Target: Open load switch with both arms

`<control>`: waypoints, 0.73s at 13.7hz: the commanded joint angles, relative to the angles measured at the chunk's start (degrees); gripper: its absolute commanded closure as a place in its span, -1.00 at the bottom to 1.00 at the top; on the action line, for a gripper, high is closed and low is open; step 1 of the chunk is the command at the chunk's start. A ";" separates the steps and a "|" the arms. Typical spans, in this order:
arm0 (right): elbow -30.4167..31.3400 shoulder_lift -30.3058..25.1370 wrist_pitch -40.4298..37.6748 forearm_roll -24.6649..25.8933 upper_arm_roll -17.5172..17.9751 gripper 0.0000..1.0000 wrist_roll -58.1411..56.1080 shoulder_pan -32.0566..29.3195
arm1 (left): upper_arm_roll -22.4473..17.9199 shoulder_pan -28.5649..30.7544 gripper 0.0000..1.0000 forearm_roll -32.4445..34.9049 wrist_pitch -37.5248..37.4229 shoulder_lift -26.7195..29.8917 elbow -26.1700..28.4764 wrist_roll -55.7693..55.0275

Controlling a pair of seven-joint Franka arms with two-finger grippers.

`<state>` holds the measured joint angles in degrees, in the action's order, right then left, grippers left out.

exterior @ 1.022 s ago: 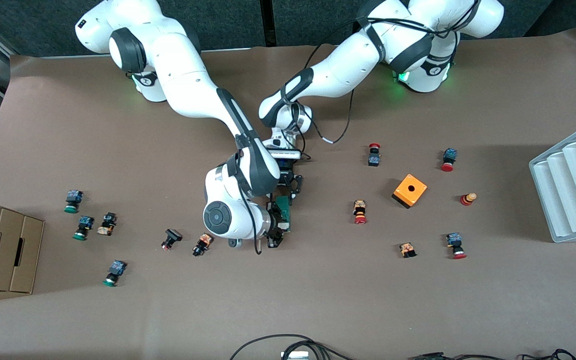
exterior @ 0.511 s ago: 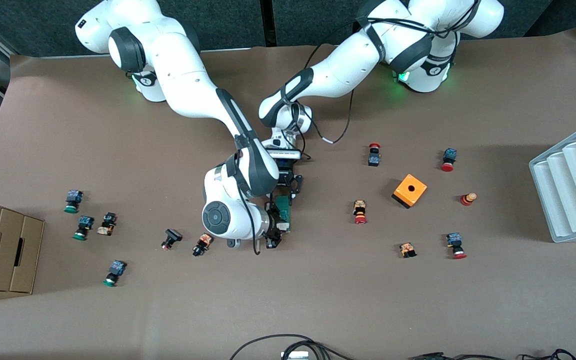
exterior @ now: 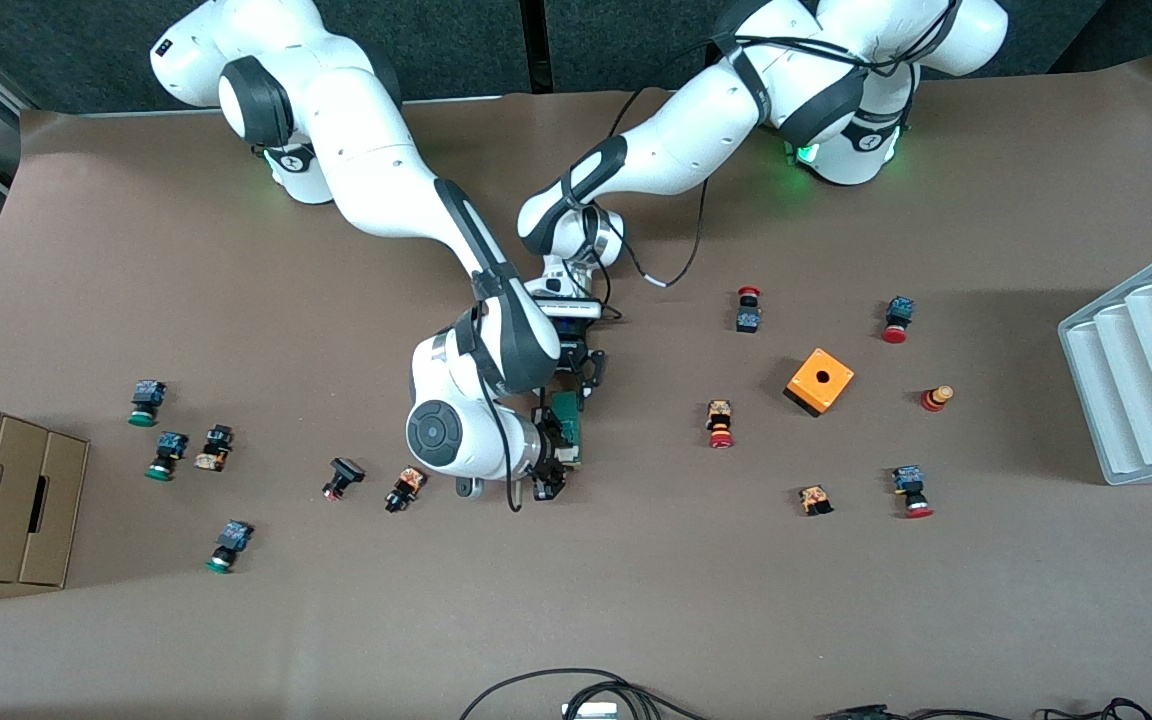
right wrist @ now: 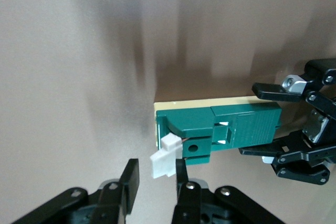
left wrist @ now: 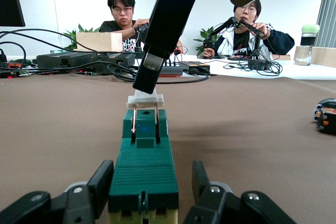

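The dark-green load switch [exterior: 566, 425] lies on the brown table between the two arms, its white handle [exterior: 568, 455] at the end nearer the front camera. My left gripper [exterior: 577, 392] is part open around the end of the switch away from the handle; its fingers [left wrist: 102, 182] flank the green block [left wrist: 144, 166]. My right gripper [right wrist: 156, 177] is open around the white handle [right wrist: 167, 162], with one finger close against it and a gap at the other. The left gripper [right wrist: 251, 120] shows on the switch [right wrist: 231, 127] in the right wrist view.
An orange box [exterior: 819, 381] and several red pushbuttons [exterior: 720, 424] lie toward the left arm's end. Green-capped and black pushbuttons [exterior: 167, 455] lie toward the right arm's end, next to a cardboard box [exterior: 1, 500]. A white ribbed tray [exterior: 1146, 370] stands at the table edge. Cables [exterior: 576, 690] lie along the front.
My right gripper's fingers have parted slightly round the white handle, and its wrist has shifted a touch. The left gripper and the switch have stayed put.
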<state>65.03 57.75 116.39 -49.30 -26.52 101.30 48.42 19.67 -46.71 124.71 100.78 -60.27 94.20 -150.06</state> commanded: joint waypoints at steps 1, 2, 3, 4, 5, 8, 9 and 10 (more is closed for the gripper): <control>0.63 -0.35 0.86 1.22 0.33 0.29 0.21 0.36 | -0.33 -0.49 -0.36 -0.17 -1.03 -1.16 -0.15 -1.02; 0.80 -0.53 0.77 1.31 0.33 0.31 0.30 0.36 | -0.33 -0.49 -0.36 -0.17 -1.03 -1.25 -0.15 -1.02; 0.98 -0.70 0.51 1.40 0.33 0.32 0.30 0.36 | -0.33 -0.49 -0.36 -0.17 -1.03 -1.25 -0.15 -1.02; 1.07 -0.88 0.33 1.40 0.33 0.34 0.30 0.36 | -0.33 -0.49 -0.36 -0.17 -1.03 -1.25 -0.24 -1.02; 1.24 -0.97 0.33 1.40 0.33 0.38 0.30 0.45 | -0.33 -0.49 -0.36 -0.17 -1.03 -1.25 -0.24 -1.02; 1.68 -1.40 0.33 3.41 2.42 0.38 0.30 0.45 | -0.33 -0.49 -0.36 -0.17 -1.03 -1.25 -0.24 -1.02; 2.46 -1.84 0.33 4.20 2.96 0.38 0.30 0.27 | -0.33 -0.49 -0.36 -0.26 -1.03 -1.34 -0.24 -1.02; 2.91 -2.11 0.33 4.47 3.05 0.38 0.38 0.19 | -0.33 -0.49 -0.36 -0.26 -1.03 -1.25 -0.24 -1.02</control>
<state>65.02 57.73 117.01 -46.55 -25.22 101.40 48.69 19.67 -46.71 124.71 100.76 -60.29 94.19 -150.06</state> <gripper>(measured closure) 0.687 0.317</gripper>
